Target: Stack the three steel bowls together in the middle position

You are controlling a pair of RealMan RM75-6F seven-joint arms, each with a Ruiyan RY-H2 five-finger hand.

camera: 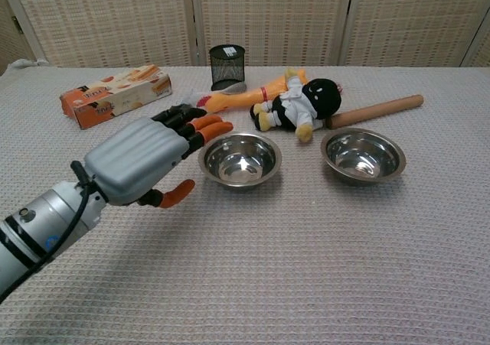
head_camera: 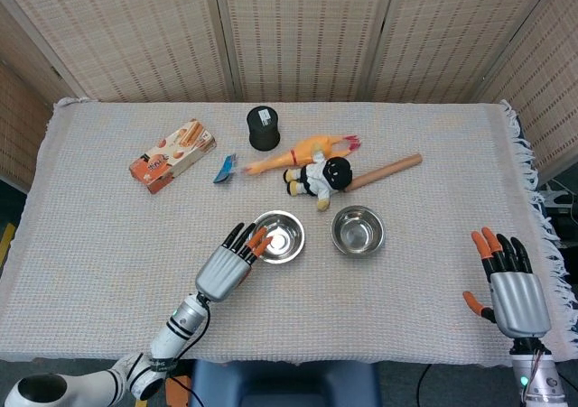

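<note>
Stacked bowls (head_camera: 277, 235) are sitting mid-table, third bowl (head_camera: 358, 229) just to their right. Left hand (head_camera: 226, 264) is hovering at the stack's near-left, right hand (head_camera: 512, 285) sitting far right. Behind the bowls, doll (head_camera: 320, 178) is lying against chicken (head_camera: 298, 153) and pin (head_camera: 384, 171); cup (head_camera: 263, 127) and box (head_camera: 172, 154) are lying further back-left.

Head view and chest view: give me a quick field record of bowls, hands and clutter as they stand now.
middle stack: stacked bowls at table centre, one nested in the other
right bowl: single steel bowl, apart from the stack, not yet stacked
left hand: left hand holds nothing, fingers spread, beside the stack's left rim
right hand: right hand open, at the table's right edge, far from the bowls
clutter behind: doll, rubber chicken, wooden rod, black cup, orange box
</note>
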